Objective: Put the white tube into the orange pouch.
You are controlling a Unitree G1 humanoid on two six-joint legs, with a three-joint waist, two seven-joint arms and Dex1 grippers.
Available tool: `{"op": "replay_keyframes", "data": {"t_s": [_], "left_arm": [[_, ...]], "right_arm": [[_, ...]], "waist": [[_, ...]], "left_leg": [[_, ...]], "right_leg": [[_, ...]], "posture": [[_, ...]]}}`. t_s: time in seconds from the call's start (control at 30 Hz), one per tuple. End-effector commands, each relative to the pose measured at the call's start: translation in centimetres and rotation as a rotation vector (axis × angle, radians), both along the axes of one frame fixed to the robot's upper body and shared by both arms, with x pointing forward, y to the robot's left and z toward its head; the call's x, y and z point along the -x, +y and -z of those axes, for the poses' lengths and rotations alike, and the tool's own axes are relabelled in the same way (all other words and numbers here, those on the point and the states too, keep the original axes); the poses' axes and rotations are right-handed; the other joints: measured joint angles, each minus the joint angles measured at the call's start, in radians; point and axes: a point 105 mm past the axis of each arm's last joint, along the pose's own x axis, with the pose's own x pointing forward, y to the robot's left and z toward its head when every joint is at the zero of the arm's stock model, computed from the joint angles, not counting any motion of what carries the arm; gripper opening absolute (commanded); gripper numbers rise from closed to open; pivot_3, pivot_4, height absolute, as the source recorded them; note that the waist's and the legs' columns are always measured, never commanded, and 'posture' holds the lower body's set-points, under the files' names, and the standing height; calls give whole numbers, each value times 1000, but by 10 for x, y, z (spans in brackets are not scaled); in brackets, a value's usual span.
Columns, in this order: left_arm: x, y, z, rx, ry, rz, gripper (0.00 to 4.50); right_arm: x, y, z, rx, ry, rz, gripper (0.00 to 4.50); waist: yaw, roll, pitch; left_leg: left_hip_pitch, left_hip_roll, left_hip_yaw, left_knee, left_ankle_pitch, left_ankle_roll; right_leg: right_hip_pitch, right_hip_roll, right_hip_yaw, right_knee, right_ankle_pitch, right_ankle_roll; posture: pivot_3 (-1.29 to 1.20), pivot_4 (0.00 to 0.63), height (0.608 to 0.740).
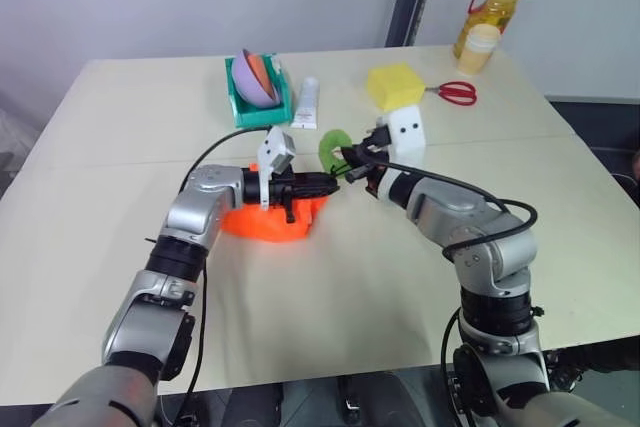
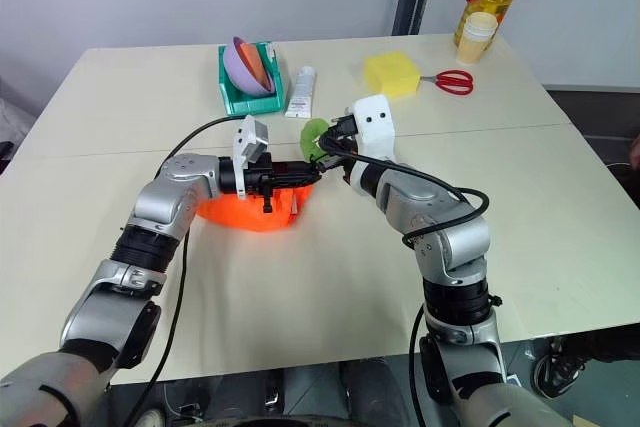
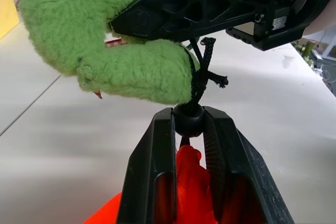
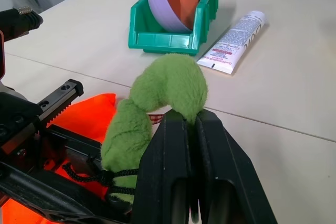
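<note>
A: Why are both arms meeting over the bright orange soft fabric pouch (image 1: 270, 219)?

B: My reading is that they are working its mouth, drawn open or pulled shut. The pouch lies slumped on the pale desk (image 1: 120, 137), and its lime-green fuzzy trim (image 4: 157, 100) is lifted off the desk between the 2 grippers. The dark drawstring cord (image 3: 202, 74) runs from the trim down to a small black round toggle (image 3: 188, 119).

A: What does the left gripper (image 3: 188, 129) have?

B: Its 2 black fingers (image 3: 152, 171) are clamped nearly together on that toggle, with orange fabric bunched just below between them. So it grips the cord end, not the cloth.

A: And the right gripper (image 4: 191, 124)?

B: Its fingers (image 4: 173, 171) are pressed tight, pinching the green trim at one end of its arch and holding it up.

A: Where is the white tube?

B: It lies on the desk, and neither gripper holds it. The flat white squeeze tube with red print (image 4: 233, 40) beside the green plastic bin (image 4: 173, 30) is the one.
</note>
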Motion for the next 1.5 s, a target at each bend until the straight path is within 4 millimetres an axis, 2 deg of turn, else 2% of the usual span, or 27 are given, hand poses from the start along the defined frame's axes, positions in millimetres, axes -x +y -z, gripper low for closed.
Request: {"op": "replay_keyframes", "data": {"t_s": [0.03, 0.23, 0.47, 0.63, 0.83, 1.1, 1.17, 1.2, 1.23, 1.37, 1.4, 1.5], "left_arm": [[-2, 0, -17, 11, -71, 1, 217], [-3, 14, -7, -68, -117, -41, 217], [9, 36, 24, -232, -108, -47, 217], [21, 52, 47, -370, -86, -33, 217], [27, 68, 57, -439, -67, -60, 217], [37, 65, 54, -419, -50, -19, 217], [42, 61, 47, -364, -3, -4, 1246], [44, 59, 43, -341, 6, -4, 1601], [44, 58, 40, -328, 11, -6, 2139], [47, 59, 26, -270, 24, -49, 4182], [50, 64, 24, -257, 42, -64, 4500], [54, 76, 22, -234, 75, -115, 4500]], "right_arm": [[4, 0, -14, -4, -59, -5, 0], [-3, -18, -22, -21, -89, 78, 0], [-21, -59, -27, -53, -106, 292, 0], [-28, -77, -26, -62, -101, 386, 0], [-29, -81, -21, -50, -91, 410, 0], [-24, -59, -13, -23, -63, 297, 0], [-17, -44, -9, -19, -43, 194, 0], [-13, -38, -5, -10, -28, 147, 737], [-10, -34, -3, -4, -19, 119, 1072], [3, -26, 7, 72, -4, 42, 3059], [6, -28, 9, 99, -5, 28, 3555], [15, -34, 13, 168, -14, -13, 3555]], "waist": [[0, 0, 0], [-1, 0, 0], [0, 0, 0], [-2, 0, 0], [-4, 0, 0], [-5, 0, 0], [-5, 0, 0], [-4, 0, 0], [-3, 0, 0], [-4, 0, 0], [-5, 0, 0], [-3, 0, 0]], "left_leg": [[0, 0, 0, 0, 0, 0], [0, 0, 0, 0, 0, 0], [0, 0, 0, 0, 0, 0], [0, 0, 0, 0, 0, 0], [1, 1, 1, 0, 0, 0], [1, 1, 1, 0, 0, 0], [2, 1, 1, 0, 0, 0], [2, 1, 1, 0, 0, 0], [1, 1, 1, 0, 0, 0], [2, 1, 0, 0, 0, 0], [2, 1, 0, 0, 0, 0], [2, 1, 0, 0, 0, 0]], "right_leg": [[0, 0, 0, 0, 0, 0], [0, 0, 0, 0, 0, 0], [0, 0, 0, 0, 0, 0], [0, 0, 0, 0, 0, 0], [0, 0, 0, 0, 0, 0], [0, 0, 1, 1, 0, 0], [0, 0, 1, 1, 0, 0], [0, 0, 1, 1, 0, 0], [0, 0, 1, 1, 0, 0], [0, 0, 1, 1, 0, 0], [0, 0, 1, 1, 0, 0], [0, 0, 1, 1, 0, 0]], "posture": [[0, 150, 726], [0, 150, 726], [0, 150, 726], [0, 150, 726], [0, 150, 726], [0, 150, 726], [0, 150, 726], [0, 150, 726], [0, 150, 726], [0, 150, 726], [0, 150, 726], [0, 150, 726]]}}
